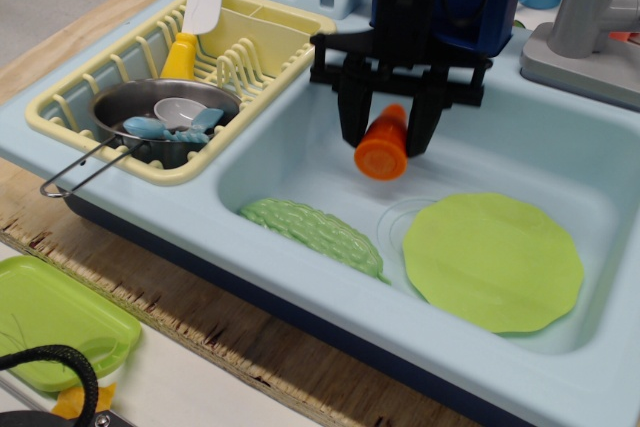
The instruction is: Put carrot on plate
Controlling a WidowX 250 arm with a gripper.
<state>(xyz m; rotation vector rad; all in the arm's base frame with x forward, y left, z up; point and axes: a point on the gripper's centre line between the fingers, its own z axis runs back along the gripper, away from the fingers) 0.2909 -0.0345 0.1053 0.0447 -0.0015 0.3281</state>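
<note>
Carrot (383,144) pinched between the jaws of the gripper (388,137), clear of the sink (300,147) floor, flat cut end facing the camera. Probably light, stiff plastic; ridged sides likely give grip, though the tapered body could slip if squeezed near the tip. Best held mid-body, as now. Plate (492,261) below and right of the jaws; bumpy green vegetable (310,234) below and left.
</note>
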